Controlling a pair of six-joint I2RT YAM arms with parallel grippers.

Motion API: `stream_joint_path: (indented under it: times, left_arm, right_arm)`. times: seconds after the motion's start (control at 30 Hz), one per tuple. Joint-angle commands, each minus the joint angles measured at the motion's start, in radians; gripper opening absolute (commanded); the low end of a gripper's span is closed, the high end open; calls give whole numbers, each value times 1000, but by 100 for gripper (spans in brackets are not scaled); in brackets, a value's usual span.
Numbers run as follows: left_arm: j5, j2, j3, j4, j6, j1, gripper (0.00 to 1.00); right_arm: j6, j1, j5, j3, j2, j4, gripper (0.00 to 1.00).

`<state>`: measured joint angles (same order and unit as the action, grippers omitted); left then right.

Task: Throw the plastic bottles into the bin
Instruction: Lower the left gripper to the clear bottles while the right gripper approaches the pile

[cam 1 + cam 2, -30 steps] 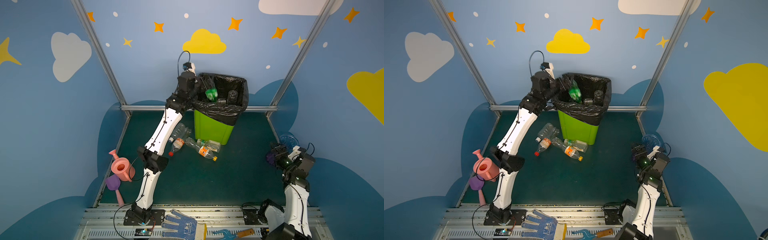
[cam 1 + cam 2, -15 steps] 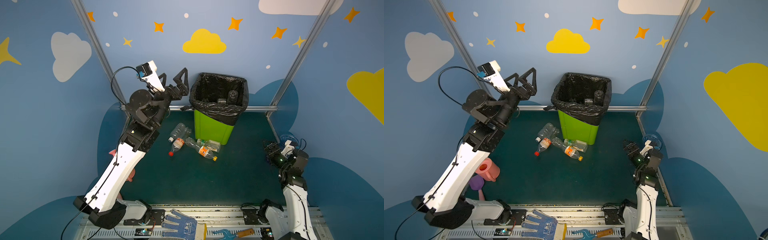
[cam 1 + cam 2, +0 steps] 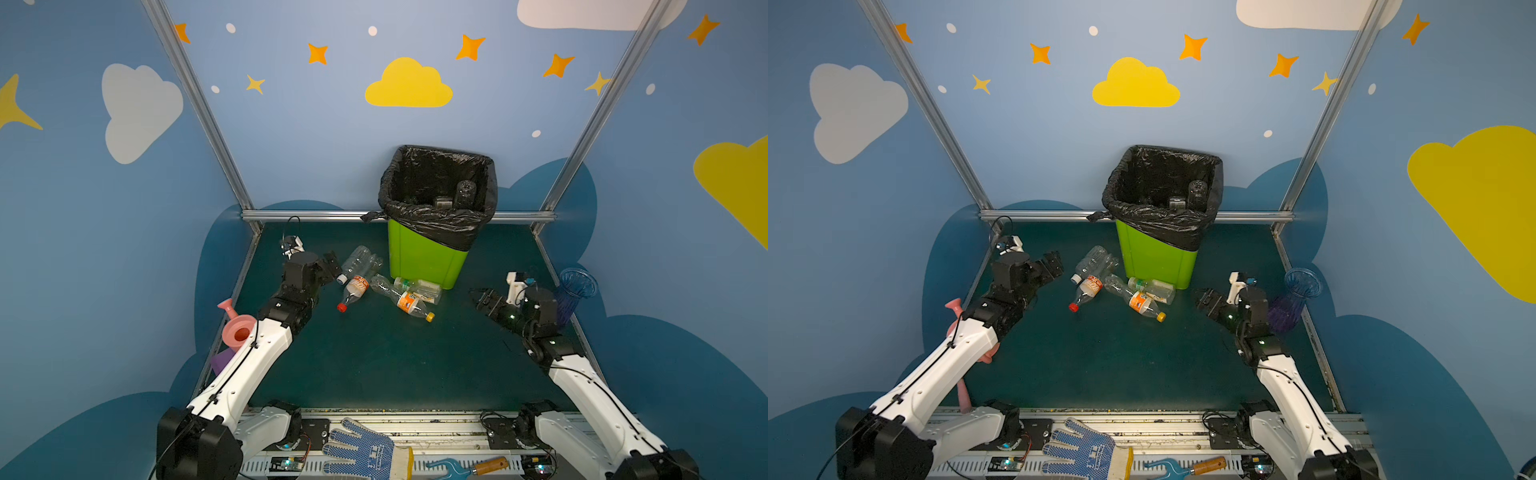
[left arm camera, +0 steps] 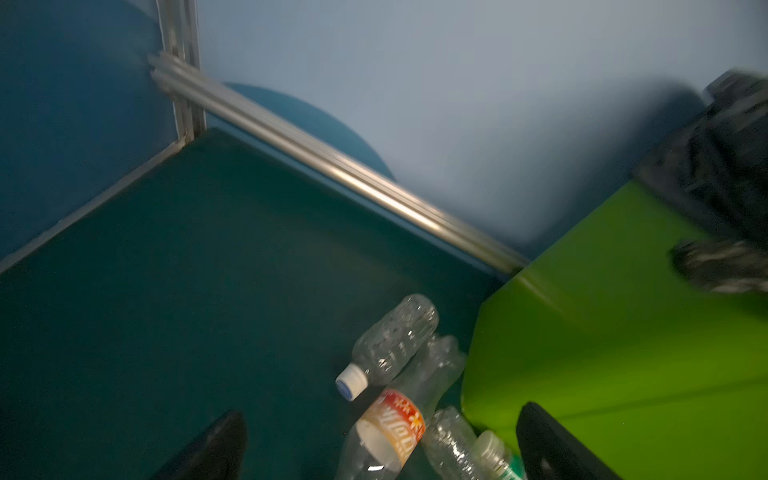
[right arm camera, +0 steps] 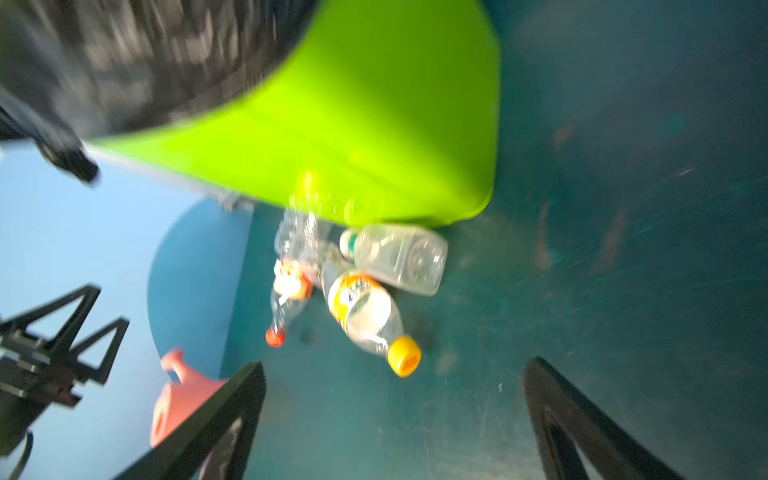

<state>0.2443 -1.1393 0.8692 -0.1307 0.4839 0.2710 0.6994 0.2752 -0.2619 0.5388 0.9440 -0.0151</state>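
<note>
Risk: the clear plastic bottles (image 3: 405,300) lie tangled on the dark green surface (image 3: 374,357) at the foot of the tall lime-green black-lined bin (image 3: 424,262); a closing pinch may squirt one away. The left tool (image 3: 332,262) and right tool (image 3: 482,296), both spread and empty, flank the pile, arms low, extended.

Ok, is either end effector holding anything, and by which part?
Nothing is held. The left end effector and right end effector are both open and empty; the bottles lie beside the bin.
</note>
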Motion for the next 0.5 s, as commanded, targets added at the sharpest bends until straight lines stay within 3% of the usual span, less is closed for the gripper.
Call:
stream_joint_path:
  times: [0.0, 0.17, 0.47]
  left_arm:
    - [-43, -46, -10, -38, -14, -2, 100]
    - [-102, -218, 74, -83, -126, 14, 100]
    - [4, -525, 372, -265, -327, 112, 97]
  right_arm:
    - [-60, 74, 104, 24, 67, 30, 96]
    - [-59, 90, 133, 24, 95, 28, 97]
    - [-62, 62, 278, -34, -22, -73, 98]
